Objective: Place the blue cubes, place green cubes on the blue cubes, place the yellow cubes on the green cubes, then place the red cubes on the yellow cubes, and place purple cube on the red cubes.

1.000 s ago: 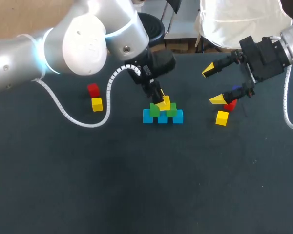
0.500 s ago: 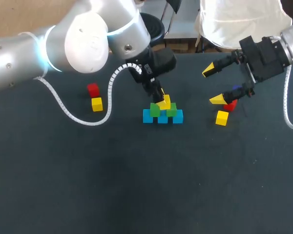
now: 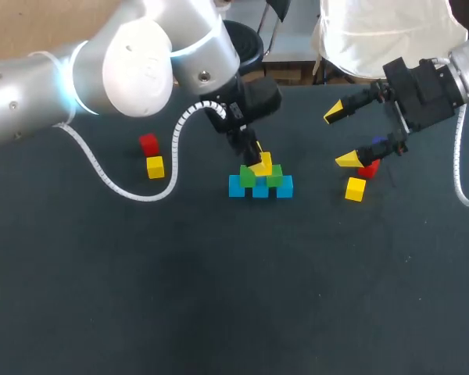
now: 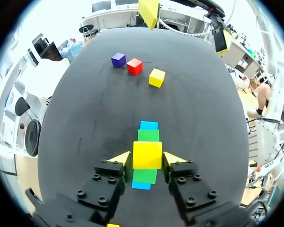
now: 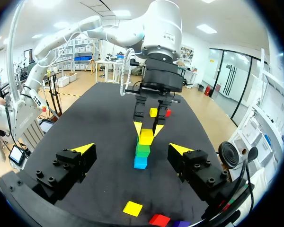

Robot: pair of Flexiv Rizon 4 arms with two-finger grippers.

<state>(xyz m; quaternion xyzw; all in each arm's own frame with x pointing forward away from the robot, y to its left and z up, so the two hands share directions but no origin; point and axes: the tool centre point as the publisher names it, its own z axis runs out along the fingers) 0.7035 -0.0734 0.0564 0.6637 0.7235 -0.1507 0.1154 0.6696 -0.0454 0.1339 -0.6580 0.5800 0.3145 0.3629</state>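
Note:
Three blue cubes [image 3: 260,190] lie in a row at the table's middle, with two green cubes [image 3: 274,178] on them. A yellow cube [image 3: 264,165] rests on top of the greens. My left gripper [image 4: 147,158] straddles this yellow cube [image 4: 147,154], its fingers open with a slim gap on each side. My right gripper [image 3: 340,136] hangs wide open and empty at the right, above a purple cube [image 3: 379,141], a red cube [image 3: 367,169] and a yellow cube [image 3: 356,189]. In the right wrist view the stack [image 5: 142,150] stands ahead of the right gripper [image 5: 131,150].
A second red cube [image 3: 148,144] and another yellow cube [image 3: 155,166] lie together at the left. The left arm's white cable [image 3: 121,191] loops over the table near them. The dark table [image 3: 234,297] stretches bare toward the front.
The left arm's upper part has shifted slightly; its gripper stays at the yellow cube on the stack. The right arm has not moved.

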